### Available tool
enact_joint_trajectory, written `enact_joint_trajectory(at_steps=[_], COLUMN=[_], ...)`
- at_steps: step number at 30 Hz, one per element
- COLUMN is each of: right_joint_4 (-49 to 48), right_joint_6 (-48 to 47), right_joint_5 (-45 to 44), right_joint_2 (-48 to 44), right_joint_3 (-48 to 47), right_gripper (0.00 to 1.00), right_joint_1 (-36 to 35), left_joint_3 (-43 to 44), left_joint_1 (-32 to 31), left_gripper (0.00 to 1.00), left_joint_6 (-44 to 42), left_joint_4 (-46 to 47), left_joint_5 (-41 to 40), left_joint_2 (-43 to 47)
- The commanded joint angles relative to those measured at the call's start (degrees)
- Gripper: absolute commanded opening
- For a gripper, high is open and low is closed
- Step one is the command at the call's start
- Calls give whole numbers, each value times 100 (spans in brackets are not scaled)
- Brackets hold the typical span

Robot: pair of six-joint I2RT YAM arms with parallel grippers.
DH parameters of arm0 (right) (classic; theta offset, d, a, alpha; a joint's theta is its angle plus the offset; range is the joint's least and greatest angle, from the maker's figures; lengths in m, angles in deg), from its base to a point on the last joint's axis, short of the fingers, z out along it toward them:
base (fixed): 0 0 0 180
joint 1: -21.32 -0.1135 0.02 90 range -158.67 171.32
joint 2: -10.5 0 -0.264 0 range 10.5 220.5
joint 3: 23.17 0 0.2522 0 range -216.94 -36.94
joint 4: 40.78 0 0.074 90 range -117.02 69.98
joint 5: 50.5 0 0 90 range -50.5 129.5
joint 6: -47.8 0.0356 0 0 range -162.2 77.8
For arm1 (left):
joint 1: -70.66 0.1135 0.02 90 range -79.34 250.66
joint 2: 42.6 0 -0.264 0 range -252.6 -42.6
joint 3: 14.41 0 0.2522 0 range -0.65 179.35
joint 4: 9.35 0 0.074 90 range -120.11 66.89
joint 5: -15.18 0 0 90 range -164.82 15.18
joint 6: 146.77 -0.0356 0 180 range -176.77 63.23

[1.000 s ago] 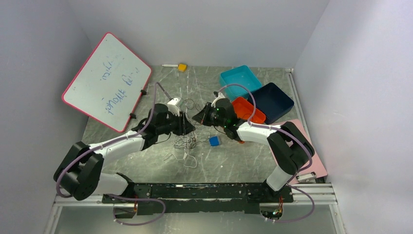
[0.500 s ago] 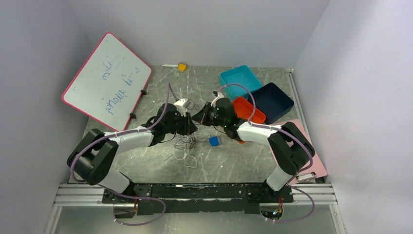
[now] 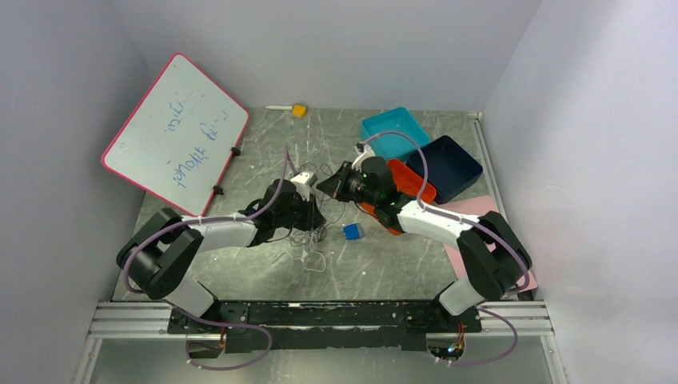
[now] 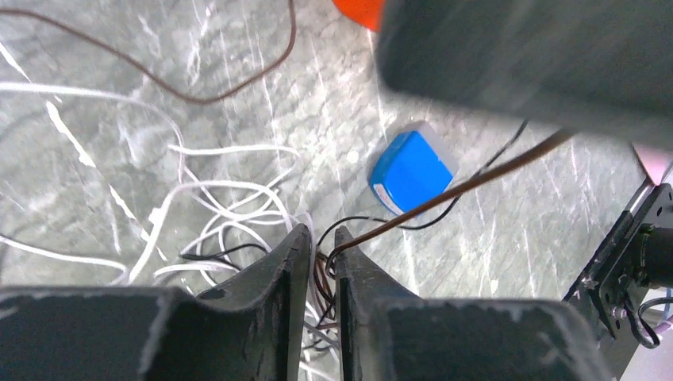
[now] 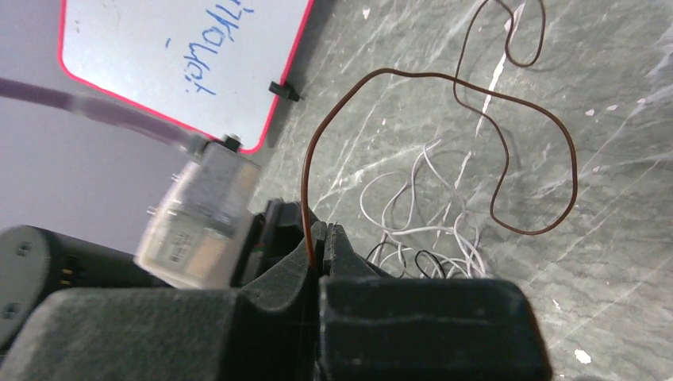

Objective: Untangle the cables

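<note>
Nearby, blue block [image 3: 351,231] just beside cables [image 3: 306,237], right arm [image 3: 424,220] seemingly overlapping orange tray [image 3: 406,180]

A blurred dark mass [image 4: 524,63] (unidentifiable) is filling the left wrist view's upper right; cables [image 4: 238,185] are vanishing beneath the left claw [image 4: 321,235]; the right wrist view is cropping the whiteboard [image 5: 182,55].

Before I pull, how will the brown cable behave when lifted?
Probably floppy: the brown cable curls in loose loops from the right end effector. Likely light, being so thin. It may drag the white cables it seems tangled with near the left end effector.
</note>
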Motion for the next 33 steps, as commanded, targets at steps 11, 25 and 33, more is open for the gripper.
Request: enact_joint_trajectory(at_steps=[11, 25, 33], right_joint_4=[531, 1134, 1413], right_joint_6=[-211, -605, -798], right_joint_5=[-149, -69, -79], right_joint_2=[-1055, -1276, -1337], right_joint_3=[-1010, -2460, -3140], right_gripper=[0, 0, 0], right_joint_1=[678, 1282, 1462], left_joint_3=[-892, -1105, -1155], left_joint_1=[-344, -483, -511], left_gripper=[24, 29, 25], left_joint_6=[288, 353, 359], left_joint_4=[377, 300, 263], left_joint_5=[-448, -727, -843], left_joint_2=[9, 75, 32])
